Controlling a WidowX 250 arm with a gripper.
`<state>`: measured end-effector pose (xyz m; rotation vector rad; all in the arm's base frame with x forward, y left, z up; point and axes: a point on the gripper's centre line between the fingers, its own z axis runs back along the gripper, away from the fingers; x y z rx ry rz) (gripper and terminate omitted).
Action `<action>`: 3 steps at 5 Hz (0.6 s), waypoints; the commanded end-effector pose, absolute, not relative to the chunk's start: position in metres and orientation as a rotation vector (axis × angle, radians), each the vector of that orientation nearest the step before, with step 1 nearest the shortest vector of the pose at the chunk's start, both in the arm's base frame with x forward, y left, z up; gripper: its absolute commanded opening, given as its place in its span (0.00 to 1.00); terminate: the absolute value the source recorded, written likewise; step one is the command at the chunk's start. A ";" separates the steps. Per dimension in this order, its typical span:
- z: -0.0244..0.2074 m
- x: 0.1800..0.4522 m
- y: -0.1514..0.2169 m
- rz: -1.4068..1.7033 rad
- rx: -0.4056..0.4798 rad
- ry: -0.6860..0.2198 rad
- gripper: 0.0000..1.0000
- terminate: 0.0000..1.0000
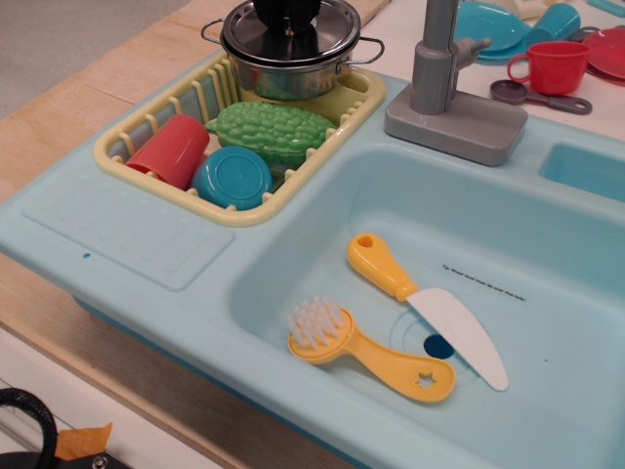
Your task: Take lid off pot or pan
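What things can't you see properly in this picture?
- Lid knob: hidden under the black gripper.
- Gripper: mostly cut off by the top edge; open or shut unclear.
- Inside the pot: covered by the lid.
- Print in the sink: too small to read.

A toy kitchen set up on a pale wooden tabletop (93,93), not a real one. The light-blue moulded plastic sink unit (127,230) has a grey plastic faucet (444,83) at the far side. A cream plastic dish rack (161,132) sits at the left, and a yellow-handled toy knife (420,298) and yellow plastic scrub brush (361,347) lie in the basin.
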<state>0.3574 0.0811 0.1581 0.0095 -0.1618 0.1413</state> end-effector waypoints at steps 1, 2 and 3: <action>0.183 0.359 0.079 0.151 0.042 -0.191 0.00 0.00; 0.204 0.346 0.071 0.203 0.096 -0.197 0.00 0.00; 0.207 0.324 0.069 0.289 0.104 -0.154 0.00 0.00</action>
